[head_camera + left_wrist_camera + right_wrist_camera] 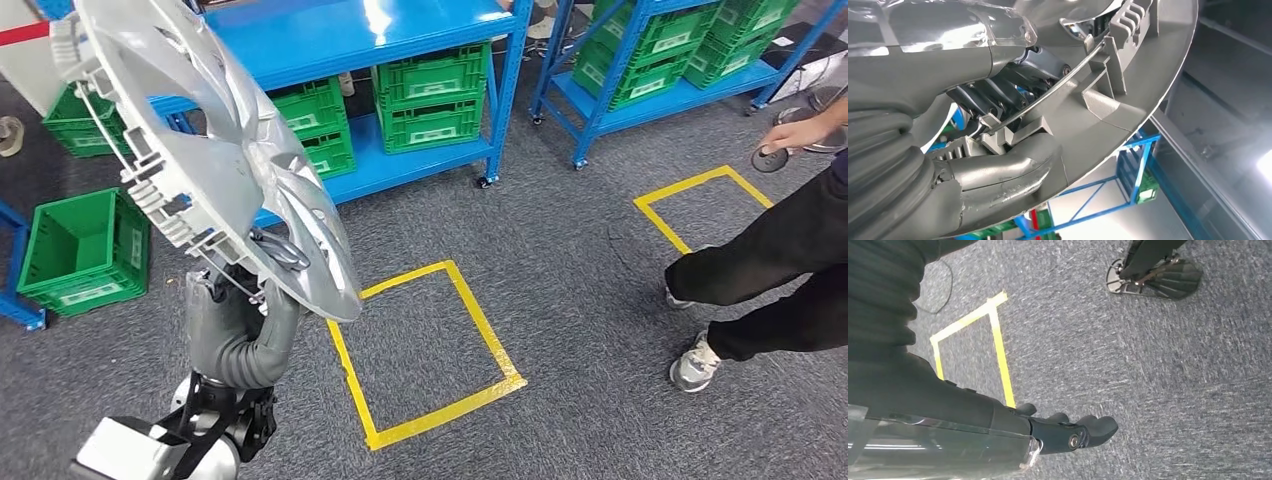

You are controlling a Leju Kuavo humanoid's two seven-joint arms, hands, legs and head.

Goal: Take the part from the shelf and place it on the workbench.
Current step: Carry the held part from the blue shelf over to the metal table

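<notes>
Closest in, at 7 o'clock in the head view, the left hand (240, 325) grips the bottom edge of the big silver part (205, 150). Its thumb (1008, 167) presses one side of the rim and its dark fingers (993, 95) curl on the ribbed back, so the part stands up tilted above the hand. Low over the grey carpet hangs the right hand (1068, 432), fingers partly curled and holding nothing. Farther off at 12 o'clock are blue shelves (360, 40) with green crates (430, 95). At 3 o'clock stands a person (770, 270)
</notes>
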